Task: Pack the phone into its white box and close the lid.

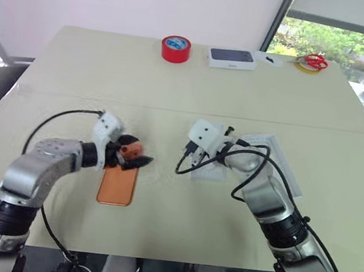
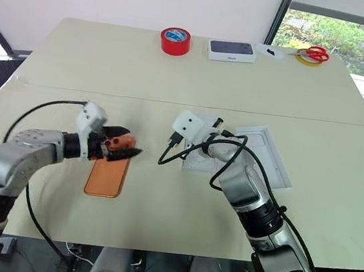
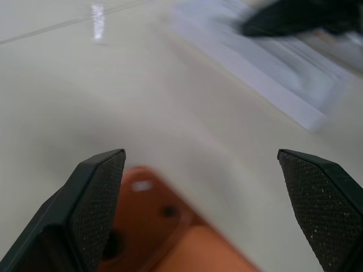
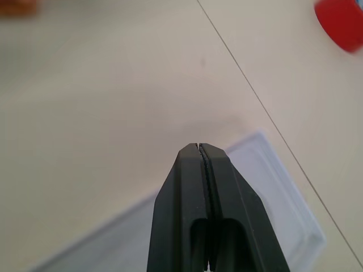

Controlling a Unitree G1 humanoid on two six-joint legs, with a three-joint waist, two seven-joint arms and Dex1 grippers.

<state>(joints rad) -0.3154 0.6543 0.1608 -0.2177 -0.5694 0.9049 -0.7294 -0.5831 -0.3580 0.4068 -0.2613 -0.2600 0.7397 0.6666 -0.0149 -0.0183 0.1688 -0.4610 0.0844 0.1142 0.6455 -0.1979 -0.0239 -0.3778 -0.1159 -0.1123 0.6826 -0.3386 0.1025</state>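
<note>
The copper-orange phone (image 1: 117,184) lies flat, back up, on the table's near left; its camera end (image 3: 148,211) sits just below my left gripper (image 1: 140,157). That gripper hovers over the phone's far end, open, with nothing between its fingers (image 3: 99,198). My right gripper (image 4: 200,146) is shut and empty, poised over a flat white piece (image 1: 212,172) at the table's middle. A shallow white rimmed tray (image 2: 267,154) lies beside it, partly behind my right arm. I cannot tell which of these is the white box and which the lid.
Along the table's far edge stand a red tape roll (image 1: 176,49), a sealed white box with a dark top (image 1: 232,58), red-handled scissors (image 1: 315,61) and a yellow ring (image 1: 305,67). A black cable loops off each wrist.
</note>
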